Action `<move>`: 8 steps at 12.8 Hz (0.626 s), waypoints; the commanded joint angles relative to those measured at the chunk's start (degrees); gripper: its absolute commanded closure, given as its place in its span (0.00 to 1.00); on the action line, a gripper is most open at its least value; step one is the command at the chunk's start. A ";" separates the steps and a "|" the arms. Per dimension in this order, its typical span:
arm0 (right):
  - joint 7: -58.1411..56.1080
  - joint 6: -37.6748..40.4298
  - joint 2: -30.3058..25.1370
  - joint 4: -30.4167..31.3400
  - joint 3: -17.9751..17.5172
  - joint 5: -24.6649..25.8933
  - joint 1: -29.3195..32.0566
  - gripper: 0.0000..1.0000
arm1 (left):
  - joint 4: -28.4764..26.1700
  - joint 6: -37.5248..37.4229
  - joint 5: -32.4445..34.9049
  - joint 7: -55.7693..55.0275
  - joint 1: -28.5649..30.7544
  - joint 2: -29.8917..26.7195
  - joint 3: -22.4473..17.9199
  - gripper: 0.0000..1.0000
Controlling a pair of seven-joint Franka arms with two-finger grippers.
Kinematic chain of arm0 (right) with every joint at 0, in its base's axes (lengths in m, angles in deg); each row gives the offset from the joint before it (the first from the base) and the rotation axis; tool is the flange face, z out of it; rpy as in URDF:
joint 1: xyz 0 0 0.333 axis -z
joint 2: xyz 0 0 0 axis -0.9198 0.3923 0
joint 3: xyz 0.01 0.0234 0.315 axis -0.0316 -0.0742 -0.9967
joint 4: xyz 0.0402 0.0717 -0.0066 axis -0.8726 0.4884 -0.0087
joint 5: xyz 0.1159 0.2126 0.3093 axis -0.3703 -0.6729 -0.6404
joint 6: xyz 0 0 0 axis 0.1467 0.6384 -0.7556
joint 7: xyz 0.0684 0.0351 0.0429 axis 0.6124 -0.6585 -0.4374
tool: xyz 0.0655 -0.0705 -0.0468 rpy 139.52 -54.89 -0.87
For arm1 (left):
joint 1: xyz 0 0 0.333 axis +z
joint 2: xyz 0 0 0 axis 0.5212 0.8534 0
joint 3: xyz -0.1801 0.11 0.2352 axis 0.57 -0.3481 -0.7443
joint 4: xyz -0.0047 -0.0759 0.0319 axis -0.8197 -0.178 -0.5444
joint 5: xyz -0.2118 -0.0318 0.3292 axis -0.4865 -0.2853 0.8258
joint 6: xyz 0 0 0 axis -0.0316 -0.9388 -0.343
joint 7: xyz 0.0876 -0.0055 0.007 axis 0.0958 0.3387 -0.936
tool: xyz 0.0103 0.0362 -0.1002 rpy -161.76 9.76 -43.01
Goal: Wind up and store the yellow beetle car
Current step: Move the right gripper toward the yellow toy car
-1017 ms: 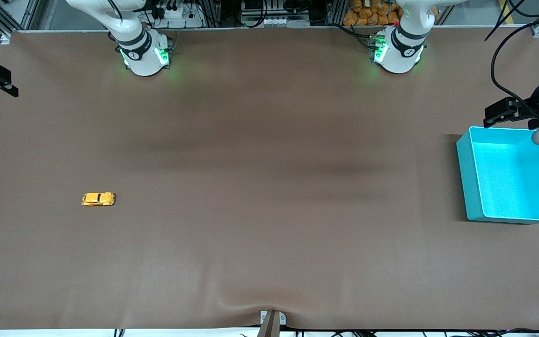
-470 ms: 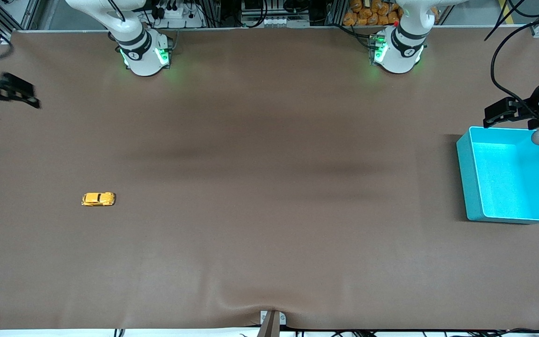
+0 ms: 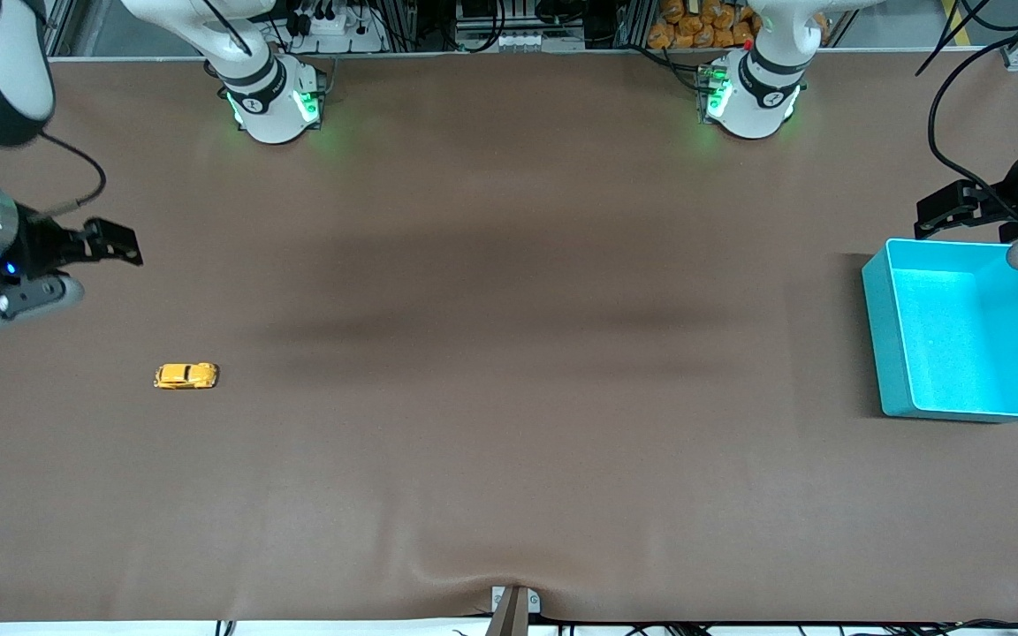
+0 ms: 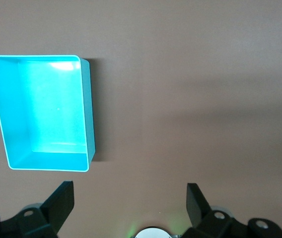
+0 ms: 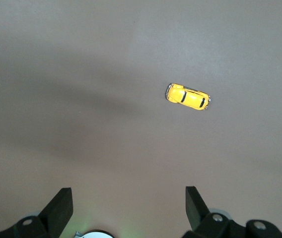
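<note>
The yellow beetle car (image 3: pixel 186 376) stands alone on the brown table toward the right arm's end; it also shows in the right wrist view (image 5: pixel 187 96). My right gripper (image 3: pixel 116 243) is open and empty in the air over the table, apart from the car. In its wrist view the gripper (image 5: pixel 127 194) has its jaws wide apart over bare table. The cyan bin (image 3: pixel 885 344) stands empty at the left arm's end and shows in the left wrist view (image 4: pixel 88 114). My left gripper (image 3: pixel 946 212) is open and empty, waiting above the table beside the bin's edge nearest the robots (image 4: pixel 129 193).
The brown table cover has a raised fold at the edge nearest the front camera (image 3: pixel 513 574). The two arm bases (image 3: pixel 275 102) (image 3: pixel 752 97) stand along the edge farthest from that camera.
My right arm has swung in from the table's end, and its gripper now hangs closer to the car. The left arm, car and bin have not moved.
</note>
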 commanded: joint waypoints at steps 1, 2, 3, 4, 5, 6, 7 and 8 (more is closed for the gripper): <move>-1.99 -0.23 3.48 -0.67 -0.08 -0.50 4.04 0.00 | -0.41 0.06 -2.21 0.11 -0.11 -1.08 -0.07 0.00; -3.82 -0.50 4.88 -0.40 -0.08 -0.50 6.41 0.00 | -0.41 0.41 -2.56 0.38 -0.11 -0.99 -0.07 0.00; -5.32 -2.24 5.33 1.95 -0.08 -0.58 8.17 0.00 | -0.49 1.63 -2.22 0.64 -0.11 -0.90 -0.15 0.00; -7.25 -5.83 4.81 5.02 -0.08 -0.58 9.32 0.00 | -0.49 1.99 -2.04 0.64 -0.20 -0.90 -0.16 0.00; -10.92 -7.95 4.55 7.48 -0.08 -0.58 10.03 0.00 | -0.49 1.99 -2.04 0.64 -0.11 -0.99 -0.16 0.00; -14.62 -10.93 4.46 10.29 -0.08 -0.58 10.56 0.00 | -0.49 2.08 -1.95 0.64 -0.11 -1.08 -0.16 0.00; -19.87 -15.14 4.46 12.84 -0.08 -0.41 10.91 0.00 | -0.41 2.17 -1.95 0.29 -0.11 -1.08 -0.16 0.00; -26.89 -20.14 4.28 15.48 0.01 -0.15 11.09 0.00 | -0.49 2.26 -1.87 0.12 -0.11 -1.08 -0.16 0.00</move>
